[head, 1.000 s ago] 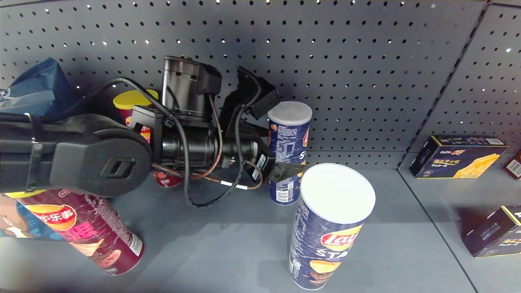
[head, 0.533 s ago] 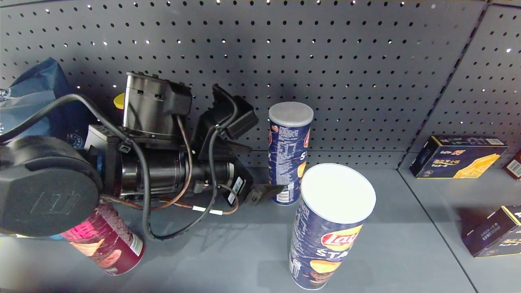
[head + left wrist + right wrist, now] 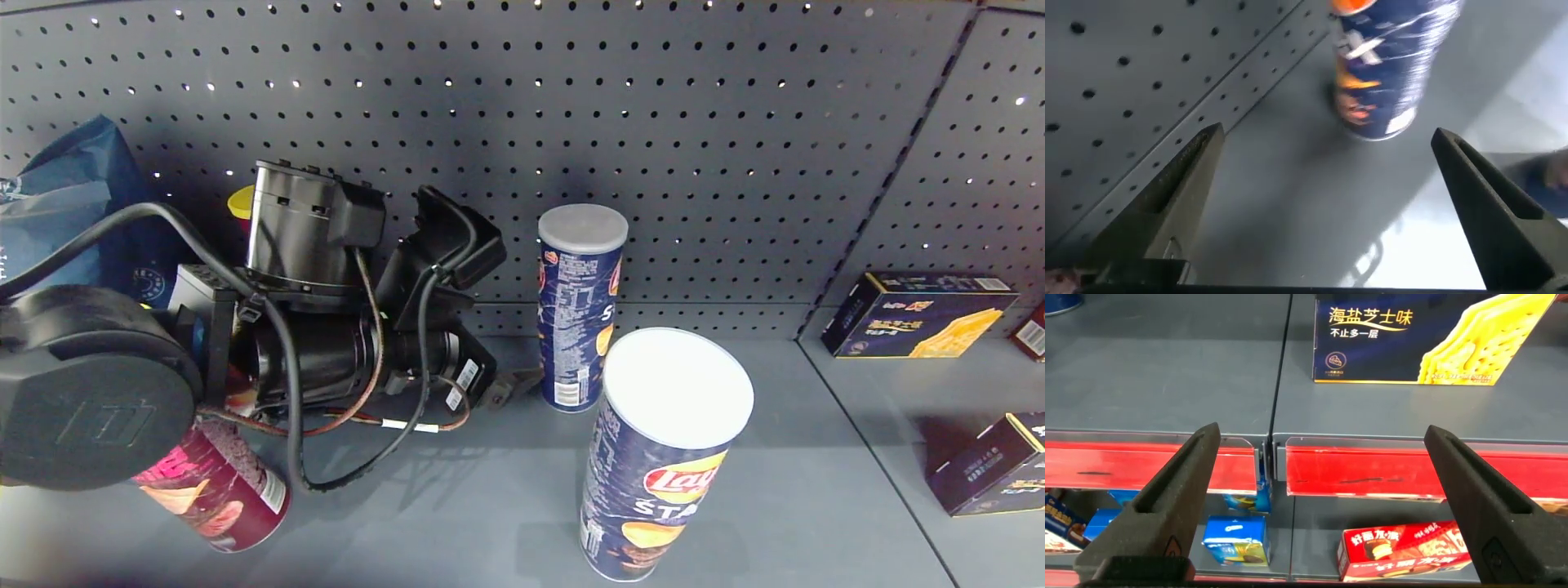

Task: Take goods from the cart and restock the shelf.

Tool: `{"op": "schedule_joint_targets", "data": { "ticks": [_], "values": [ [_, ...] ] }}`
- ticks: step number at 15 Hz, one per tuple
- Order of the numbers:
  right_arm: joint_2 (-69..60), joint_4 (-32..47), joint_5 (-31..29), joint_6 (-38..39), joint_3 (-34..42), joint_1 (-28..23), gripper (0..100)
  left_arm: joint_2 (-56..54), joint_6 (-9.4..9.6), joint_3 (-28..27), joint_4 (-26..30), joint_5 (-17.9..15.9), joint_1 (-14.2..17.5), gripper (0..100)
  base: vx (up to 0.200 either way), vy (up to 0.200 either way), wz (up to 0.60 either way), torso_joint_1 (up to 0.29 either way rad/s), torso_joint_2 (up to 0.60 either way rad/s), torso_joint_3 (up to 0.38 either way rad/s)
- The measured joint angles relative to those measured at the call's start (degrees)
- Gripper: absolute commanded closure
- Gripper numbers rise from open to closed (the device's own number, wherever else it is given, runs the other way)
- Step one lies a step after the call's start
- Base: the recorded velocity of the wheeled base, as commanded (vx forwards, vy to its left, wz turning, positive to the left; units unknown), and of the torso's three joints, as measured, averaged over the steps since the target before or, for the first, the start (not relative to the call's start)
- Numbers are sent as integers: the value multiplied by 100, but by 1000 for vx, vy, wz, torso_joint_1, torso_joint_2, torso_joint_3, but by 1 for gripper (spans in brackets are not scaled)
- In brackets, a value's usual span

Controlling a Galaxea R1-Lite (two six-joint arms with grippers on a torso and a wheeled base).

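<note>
Setting: I am looking at a grey shelf [image 3: 457, 498] backed by a perforated pegboard wall [image 3: 694, 122].
Task item: the back blue can [image 3: 580, 310] is standing upright on the shelf, close against the wall and free of any hold.
Left gripper: the left gripper [image 3: 1327, 139] is sitting low over the shelf, just beside that can's base. Its fingers are spread wide and holding nothing, and the can is standing beyond the tips, not between them.
Right gripper: the right gripper [image 3: 1323, 433] is hanging with its fingers wide apart and empty. It is facing this shelf's red front rail [image 3: 1372, 469], with a biscuit box [image 3: 1421, 335] above the rail.
Neighbours, cans: a front blue can [image 3: 661, 457] is standing nearer me and to the right of the back one. A red can [image 3: 220, 494] is showing at the near left under the arm.
Neighbours, other: a yellow-lidded can [image 3: 238, 202] and a blue bag [image 3: 73, 188] are sitting behind the arm. A dark box [image 3: 914, 314] and a second box [image 3: 988, 465] are lying in the next bay to the right.
Step in hand: I am judging this as the close of one placement, with the can set down and let go.
Next move: I am expecting to draw the left arm clear towards me, keeping the wide fingers off the back blue can and the arm off the red can. After that I am expecting to go to the cart for another item.
Risk: I am treating the can as tall and narrow, so a sideways brush is likely to topple it.
</note>
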Motion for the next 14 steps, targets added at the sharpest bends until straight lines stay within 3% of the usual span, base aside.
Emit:
{"op": "schedule_joint_targets", "data": {
  "ticks": [6,14],
  "values": [
    [0,1,2,0,0,0,0,356,-22,-22,-378,18,0,0,0,0,0,0,0,0],
    [0,1,2,0,0,0,0,848,-39,-560,-435,382,124,0,0,0,0,0,0,0]
  ]
}}
